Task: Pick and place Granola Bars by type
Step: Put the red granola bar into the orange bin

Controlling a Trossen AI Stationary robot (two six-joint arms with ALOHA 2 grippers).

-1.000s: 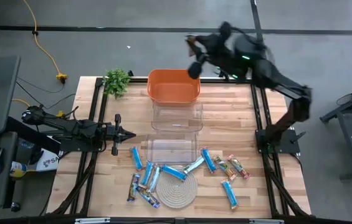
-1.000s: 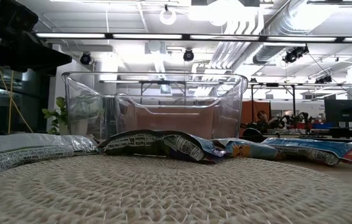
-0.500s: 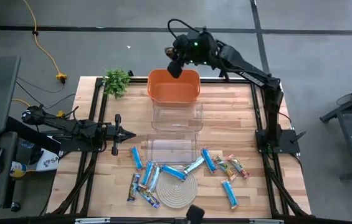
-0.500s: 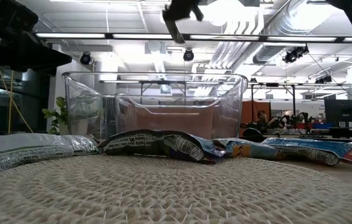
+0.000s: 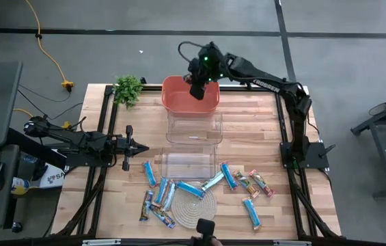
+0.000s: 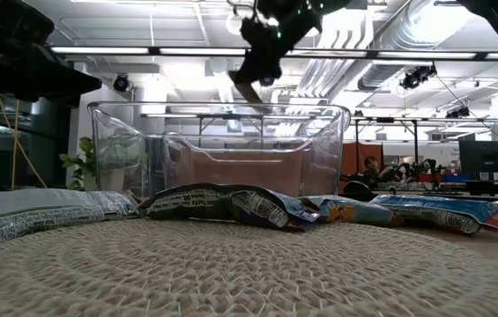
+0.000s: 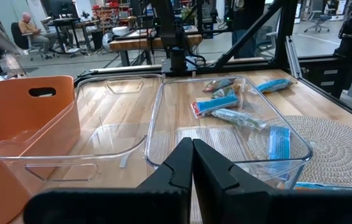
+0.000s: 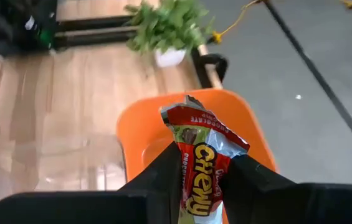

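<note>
While the left gripper (image 5: 140, 148) is parked at the table's 9 o'clock edge with its fingers (image 7: 179, 163) pressed together, the right gripper (image 5: 197, 89) is held over the orange bin (image 5: 210, 104) at 12 o'clock. A red "Chewy" bar (image 8: 199, 158) is clamped between the right fingers (image 8: 158, 175), directly above the bin's opening. Two clear containers (image 5: 194, 128) are lined up from the bin toward the table's centre. The remaining Granola Bars (image 5: 192, 189), mostly light blue, are spread across the 6 o'clock side: several overlap the woven coaster (image 5: 197, 212), a multicoloured pair (image 5: 254, 183) lies at about 5 o'clock, and a few sit at 7 o'clock. A small potted plant (image 5: 128, 89) is seen at 11 o'clock
</note>
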